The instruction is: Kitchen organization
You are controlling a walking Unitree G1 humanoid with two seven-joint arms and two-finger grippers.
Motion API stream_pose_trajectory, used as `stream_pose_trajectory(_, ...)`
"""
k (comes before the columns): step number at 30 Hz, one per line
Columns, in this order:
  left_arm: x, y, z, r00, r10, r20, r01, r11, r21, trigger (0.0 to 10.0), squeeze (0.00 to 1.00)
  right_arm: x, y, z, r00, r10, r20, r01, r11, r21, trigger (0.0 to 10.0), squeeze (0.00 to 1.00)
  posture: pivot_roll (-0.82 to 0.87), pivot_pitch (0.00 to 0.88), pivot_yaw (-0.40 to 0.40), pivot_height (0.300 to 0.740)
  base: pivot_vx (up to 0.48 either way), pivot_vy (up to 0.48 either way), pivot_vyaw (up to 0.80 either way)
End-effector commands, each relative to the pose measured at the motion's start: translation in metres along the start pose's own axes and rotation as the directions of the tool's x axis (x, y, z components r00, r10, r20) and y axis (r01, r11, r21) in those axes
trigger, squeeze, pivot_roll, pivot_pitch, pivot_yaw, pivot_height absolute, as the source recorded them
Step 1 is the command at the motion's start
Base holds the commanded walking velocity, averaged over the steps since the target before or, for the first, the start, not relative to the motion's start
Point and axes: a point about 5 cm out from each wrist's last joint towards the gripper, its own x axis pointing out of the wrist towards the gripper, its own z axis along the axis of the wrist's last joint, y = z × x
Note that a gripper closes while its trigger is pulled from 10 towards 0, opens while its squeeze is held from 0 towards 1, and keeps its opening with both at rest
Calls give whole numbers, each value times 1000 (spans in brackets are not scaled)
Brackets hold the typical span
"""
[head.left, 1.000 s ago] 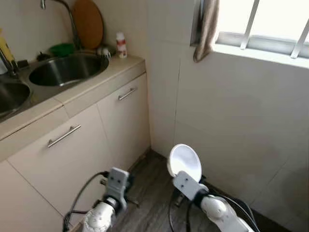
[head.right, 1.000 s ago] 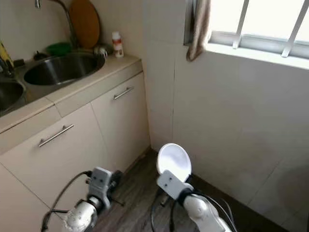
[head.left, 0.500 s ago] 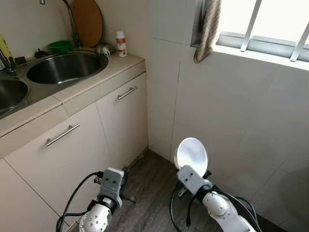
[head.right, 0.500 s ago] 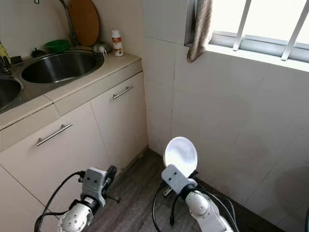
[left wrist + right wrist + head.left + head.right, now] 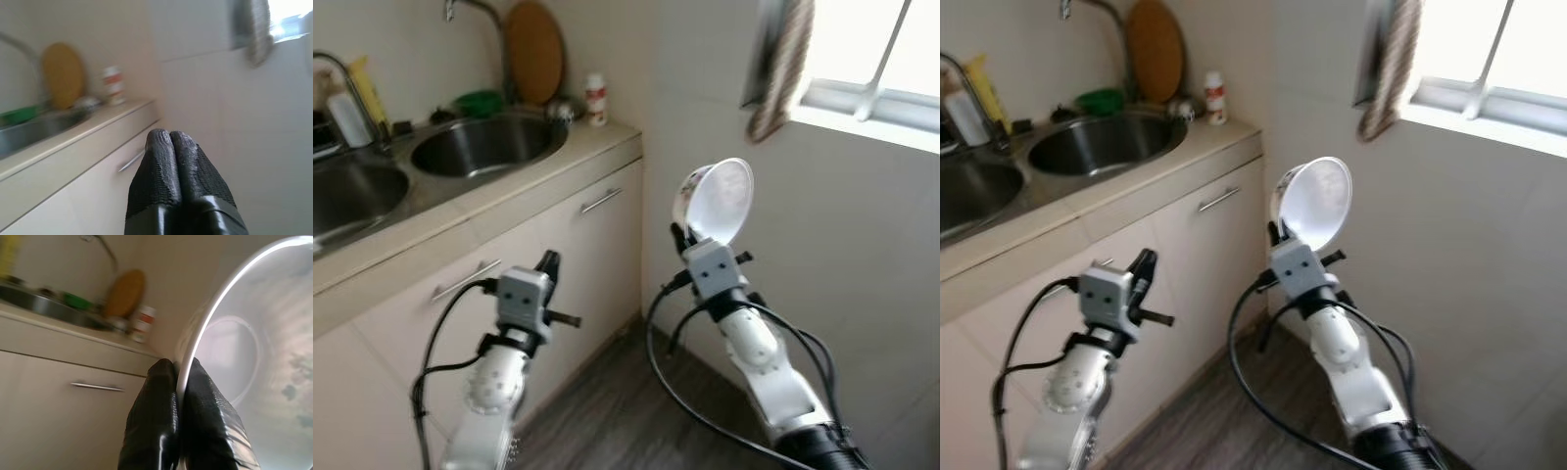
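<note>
Left eye view: right gripper [image 5: 690,233] raised at centre, black fingers pinched on the rim of a white bowl [image 5: 720,199], bowl standing on edge above the wrist with its hollow toward the camera. Left gripper [image 5: 546,262] lifted at about 8 o'clock from the bowl, fingers pressed together on nothing, just before a cream cabinet door [image 5: 597,245] with a metal bar handle [image 5: 601,200]. Up at 10 o'clock, a beige counter [image 5: 509,181] with a round steel sink [image 5: 489,145], a second basin [image 5: 352,196] at the far 9 o'clock edge. Behind the sink: curved tap [image 5: 480,15], round wooden board [image 5: 535,51] leaning on the wall, green dish [image 5: 478,101], small white bottle with a red band [image 5: 596,99]. At 1 o'clock, a striped cloth [image 5: 783,69] hanging beside a bright window [image 5: 891,44]. Grey wood-look floor [image 5: 617,411] at 6 o'clock.

Right eye view: same scene. Bowl [image 5: 1315,203] held clear of counter and wall, well apart from the sink.

Left wrist view: two black fingertips [image 5: 173,166] shut flush against each other, empty. Beyond, blurred, the counter edge, the board [image 5: 62,73], the bottle [image 5: 112,85] and the cloth [image 5: 259,29].

Right wrist view: fingertips [image 5: 166,396] clamped either side of the thin bowl rim [image 5: 205,318], one finger outside, one inside, the glossy inner face of the bowl right against them. Past the rim, the cabinet handle [image 5: 97,387], the board [image 5: 124,293] and the bottle [image 5: 143,323].
</note>
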Motion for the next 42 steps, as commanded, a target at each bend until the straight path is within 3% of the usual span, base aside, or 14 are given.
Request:
stream_pose_trajectory(1,1,11,6,999,33,10,-33,999,22,10000,0,5,8,11,999,24,45,-24,1000,-13,10000,0,-87,0,27,740,304,0,800)
stream_pose_trajectory(12,10,11,20,998,39,44,-40,999,19,10000,0,7,6,15,999,-3,38,1,997,71,10000,0,-85,0,25,740,305,0,663)
stream_pose_trajectory(18,12,13,24,998,42,55,-43,999,22,10000,0,13,4,19,999,3,53,-4,1000,23,10000,0,-86,0,24,740,306,0,467)
stream_pose_trajectory(27,16,12,27,997,40,64,-42,999,32,10000,0,18,3,25,997,-5,80,-1,998,70,10000,0,-83,0,23,740,304,0,761)
stream_pose_trajectory(32,17,9,28,997,34,67,-36,999,31,10000,0,20,2,26,997,-18,79,11,995,96,10000,0,-79,0,21,740,307,0,0)
stream_pose_trajectory(39,17,9,26,998,33,61,-35,999,34,10000,0,23,9,32,994,27,110,-30,999,24,10000,0,-82,0,26,740,305,0,343)
stream_pose_trajectory(42,17,7,28,998,24,65,-26,999,37,10000,0,23,7,32,994,2,107,-13,995,97,10000,0,-82,0,26,740,306,0,800)
